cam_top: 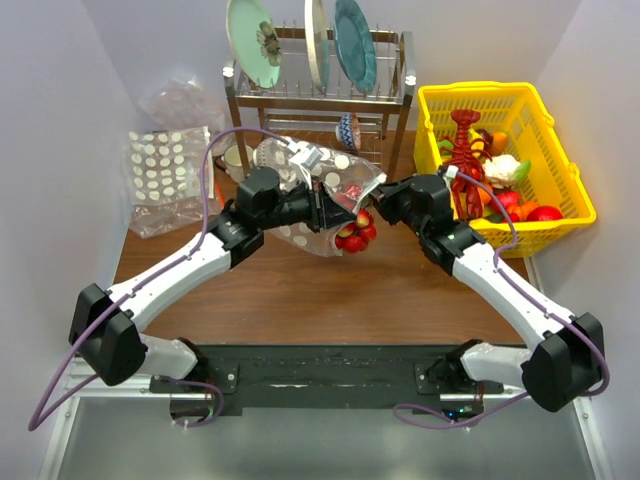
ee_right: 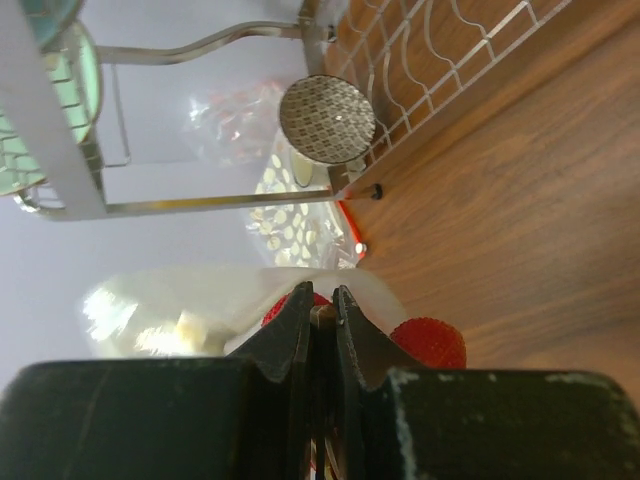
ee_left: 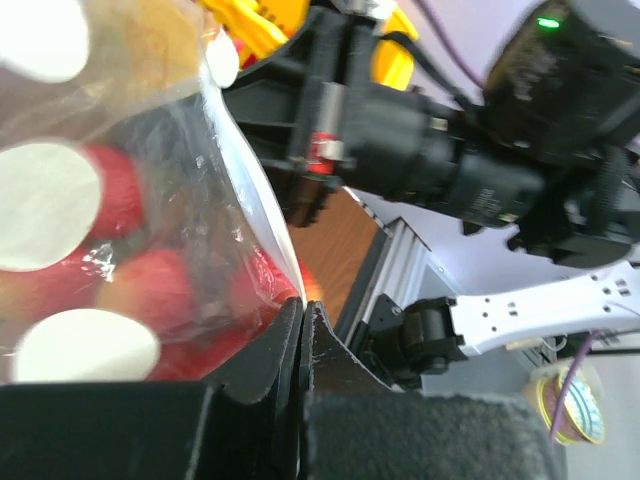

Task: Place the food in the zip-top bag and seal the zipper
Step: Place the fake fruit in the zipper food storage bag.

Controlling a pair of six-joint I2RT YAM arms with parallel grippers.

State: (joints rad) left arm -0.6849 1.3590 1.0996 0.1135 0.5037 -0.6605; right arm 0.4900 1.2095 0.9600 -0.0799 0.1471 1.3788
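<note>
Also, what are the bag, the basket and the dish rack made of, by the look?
Bag: thin clear plastic film, glossy. It wrinkles and glints, and the red food shows through it.
Basket: likely moulded plastic, given the uniform yellow and the lattice walls.
Dish rack: bare metal, probably steel, with a silvery shine on thin rods.

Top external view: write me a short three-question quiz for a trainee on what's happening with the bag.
1. True or false: no gripper is touching the zip-top bag.
2. The food seen inside it is mostly: A red, B blue, C black?
3. Fill in: the toy lobster lies in the ___ basket.
Key: 1 false, the left gripper pinches it; 2 A; 3 yellow.
</note>
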